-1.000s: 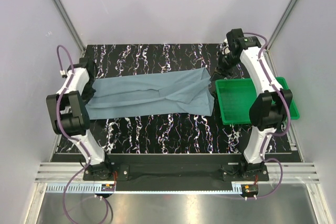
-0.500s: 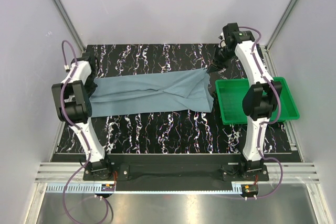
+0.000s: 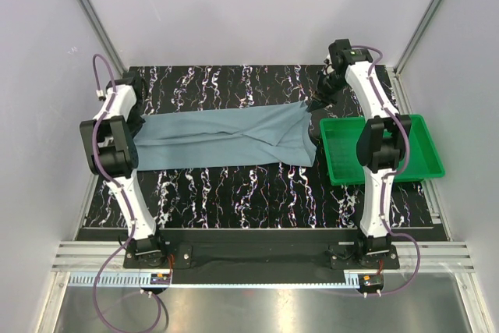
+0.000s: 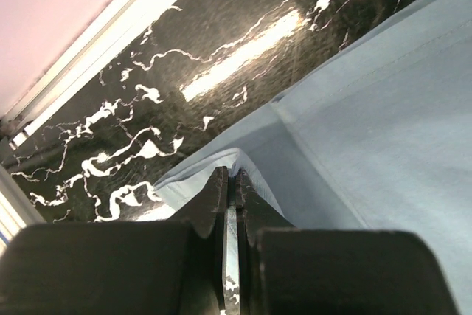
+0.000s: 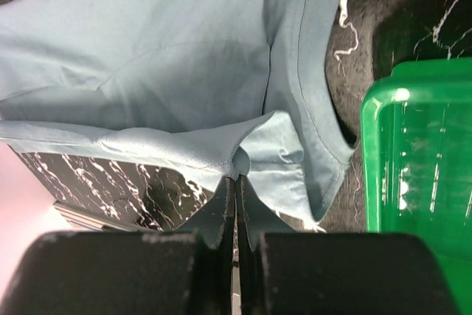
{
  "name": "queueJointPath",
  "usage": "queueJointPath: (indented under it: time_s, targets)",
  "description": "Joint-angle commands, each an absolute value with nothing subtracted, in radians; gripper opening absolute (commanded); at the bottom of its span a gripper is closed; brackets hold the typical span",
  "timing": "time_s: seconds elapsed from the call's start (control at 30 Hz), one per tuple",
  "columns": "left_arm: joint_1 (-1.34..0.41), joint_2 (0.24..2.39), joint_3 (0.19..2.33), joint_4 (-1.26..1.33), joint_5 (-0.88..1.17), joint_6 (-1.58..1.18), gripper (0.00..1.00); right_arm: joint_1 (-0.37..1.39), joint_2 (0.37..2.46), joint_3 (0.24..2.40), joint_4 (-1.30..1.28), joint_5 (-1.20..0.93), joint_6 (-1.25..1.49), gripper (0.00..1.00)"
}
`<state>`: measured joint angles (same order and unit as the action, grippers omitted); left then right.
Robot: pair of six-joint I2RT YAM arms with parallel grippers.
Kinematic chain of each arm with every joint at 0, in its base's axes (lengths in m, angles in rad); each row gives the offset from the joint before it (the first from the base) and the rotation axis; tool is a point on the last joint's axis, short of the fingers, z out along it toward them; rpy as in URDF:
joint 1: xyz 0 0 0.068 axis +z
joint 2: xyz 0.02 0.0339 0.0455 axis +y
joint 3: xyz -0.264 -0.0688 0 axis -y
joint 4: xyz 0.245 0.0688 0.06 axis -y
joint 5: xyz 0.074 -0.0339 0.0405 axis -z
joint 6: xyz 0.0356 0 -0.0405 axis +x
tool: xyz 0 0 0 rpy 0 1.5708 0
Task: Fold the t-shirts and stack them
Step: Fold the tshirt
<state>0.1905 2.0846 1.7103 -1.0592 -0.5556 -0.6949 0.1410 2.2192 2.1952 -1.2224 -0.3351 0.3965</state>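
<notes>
Blue-grey t-shirt (image 3: 226, 138) pinched at opposite ends by left fingers (image 4: 215, 197) and right fingers (image 5: 221, 208), green tray (image 5: 413, 153) beside the latter.

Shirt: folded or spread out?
Partly folded: the shirt is a long band with overlapping layers, held between left pincer and right pincer.
</notes>
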Motion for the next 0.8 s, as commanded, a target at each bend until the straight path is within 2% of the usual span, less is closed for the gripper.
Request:
queueJointPath:
  time_s: [0.0,0.43,0.57,0.77]
  targets:
    - [0.189,2.112,1.761,-1.065,-0.575,-0.680,0.00,0.127,2.244,2.266,-1.210,-0.345,0.394,0.00]
    - [0.189,2.174,1.833,-1.065,-0.575,-0.669,0.00,0.114,2.299,2.289,-1.197,-0.345,0.400,0.00]
    - [0.189,2.200,1.848,-1.075,-0.577,-0.675,0.09,0.110,2.318,2.310,-1.192,-0.357,0.403,0.00]
    - [0.192,2.204,1.848,-1.063,-0.591,-0.684,0.11,0.110,2.352,2.318,-1.152,-0.383,0.416,0.00]
